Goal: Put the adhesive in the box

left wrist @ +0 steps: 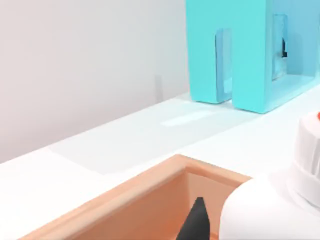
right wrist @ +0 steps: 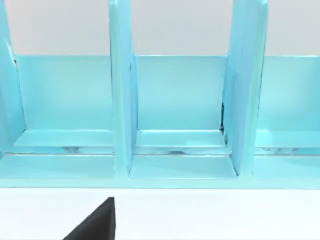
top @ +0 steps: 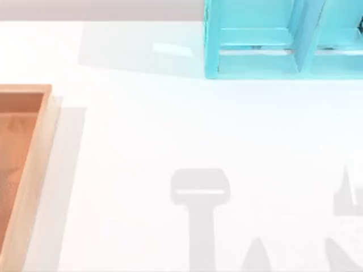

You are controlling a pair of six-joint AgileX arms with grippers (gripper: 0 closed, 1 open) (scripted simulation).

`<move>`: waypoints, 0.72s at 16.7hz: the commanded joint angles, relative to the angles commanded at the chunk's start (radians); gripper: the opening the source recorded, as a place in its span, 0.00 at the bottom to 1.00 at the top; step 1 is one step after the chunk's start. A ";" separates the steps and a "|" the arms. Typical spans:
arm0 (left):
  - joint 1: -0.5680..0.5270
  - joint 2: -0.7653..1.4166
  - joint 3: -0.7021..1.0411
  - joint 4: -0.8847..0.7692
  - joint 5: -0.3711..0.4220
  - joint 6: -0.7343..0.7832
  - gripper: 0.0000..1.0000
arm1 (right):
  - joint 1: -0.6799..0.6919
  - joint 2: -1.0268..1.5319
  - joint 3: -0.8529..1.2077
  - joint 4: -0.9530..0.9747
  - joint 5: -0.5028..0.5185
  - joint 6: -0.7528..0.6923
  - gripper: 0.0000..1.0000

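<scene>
White adhesive [left wrist: 280, 200] hanging at left jaws [left wrist: 197, 220], just beside box [left wrist: 150, 187] rim; grip unclear. Right arm idling facing turquoise shelf [right wrist: 175, 115].

White adhesive [left wrist: 270, 210] above wooden box [left wrist: 150, 192]

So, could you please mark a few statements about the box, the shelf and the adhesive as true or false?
1. The box sits at the table's left side in the top view. True.
2. The turquoise shelf stands inside the box. False: it stands at the far right of the table, apart from the box.
3. In the left wrist view, the adhesive has a white body and appears close by the box's corner. True.
4. The box's inner floor is turquoise. False: it is orange-brown.
</scene>
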 joint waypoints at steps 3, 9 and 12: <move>-0.003 0.022 -0.003 -0.128 -0.042 0.086 0.00 | 0.000 0.000 0.000 0.000 0.000 0.000 1.00; -0.009 0.027 -0.007 -0.188 -0.068 0.126 0.00 | 0.000 0.000 0.000 0.000 0.000 0.000 1.00; -0.009 0.027 -0.007 -0.188 -0.068 0.126 0.08 | 0.000 0.000 0.000 0.000 0.000 0.000 1.00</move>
